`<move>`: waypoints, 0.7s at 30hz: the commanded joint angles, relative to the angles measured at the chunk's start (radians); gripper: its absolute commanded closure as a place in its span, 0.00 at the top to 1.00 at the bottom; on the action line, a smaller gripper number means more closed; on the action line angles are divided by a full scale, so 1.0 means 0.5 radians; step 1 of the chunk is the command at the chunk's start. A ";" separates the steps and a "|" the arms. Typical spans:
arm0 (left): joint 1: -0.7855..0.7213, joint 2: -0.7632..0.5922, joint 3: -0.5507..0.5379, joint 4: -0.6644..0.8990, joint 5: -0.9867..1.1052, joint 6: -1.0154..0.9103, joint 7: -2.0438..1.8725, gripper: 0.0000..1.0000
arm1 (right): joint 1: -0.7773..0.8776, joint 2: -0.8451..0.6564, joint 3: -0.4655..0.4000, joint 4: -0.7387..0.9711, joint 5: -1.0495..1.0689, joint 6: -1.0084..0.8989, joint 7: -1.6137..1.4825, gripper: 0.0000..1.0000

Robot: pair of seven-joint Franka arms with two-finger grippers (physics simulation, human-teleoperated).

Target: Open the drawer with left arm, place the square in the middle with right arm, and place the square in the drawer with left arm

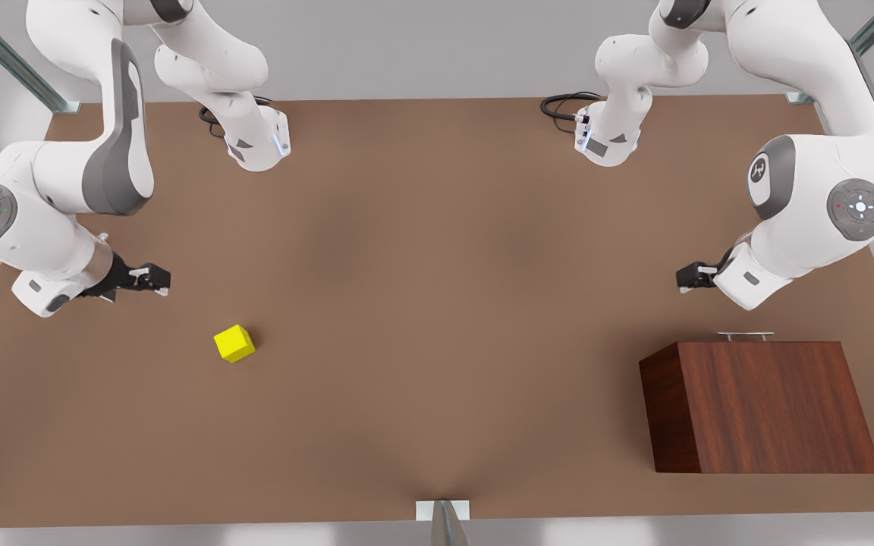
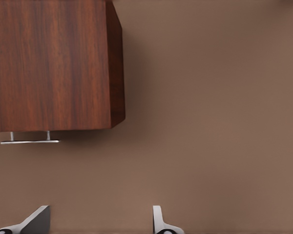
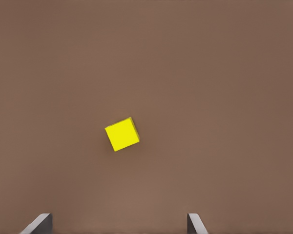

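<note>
- Drawer [image 1: 745, 339] is sitting fully closed inside the dark wooden box [image 1: 767, 406], which is resting on the tabletop [image 1: 437, 227] at the front view's right; only its thin silver handle [image 1: 746, 334] is sticking out from the box edge.
- Both white arms are hanging over the table, one on each side, and neither is touching anything, so I judge that no step of the task is done yet.
- Left gripper [image 1: 691, 276] is hovering near the handle at the front view's right. In the left wrist view its two fingers [image 2: 36, 220] are standing wide apart with nothing between them, and the handle [image 2: 29, 141] is lying just ahead.
- Right gripper [image 1: 152, 279] is waiting at the front view's left, near the square. Its fingers [image 3: 39, 224] are also spread open and holding nothing.
- Square [image 1: 234, 343] is lying on the bare table, a little turned, well apart from the box; the right wrist view is looking straight down on it [image 3: 122, 134].
- What is remaining, in my opinion: pulling the drawer open, carrying the square to the middle, then putting it inside the drawer.
</note>
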 commanded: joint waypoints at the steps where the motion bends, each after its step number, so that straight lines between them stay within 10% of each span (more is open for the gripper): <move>1: 0.000 0.000 0.000 0.000 0.008 0.000 -0.004 1.00 | -0.003 -0.012 -0.003 -0.032 0.000 0.003 0.000 1.00; 12: 0.009 -0.534 0.196 -1.117 -0.004 1.074 -1.948 1.00 | 0.083 0.145 -0.064 -0.538 0.074 0.758 -0.742 1.00; 21: 0.009 -0.513 0.288 -1.623 -0.268 1.801 -2.114 1.00 | 0.111 0.461 -0.074 -0.698 0.163 1.114 -1.255 1.00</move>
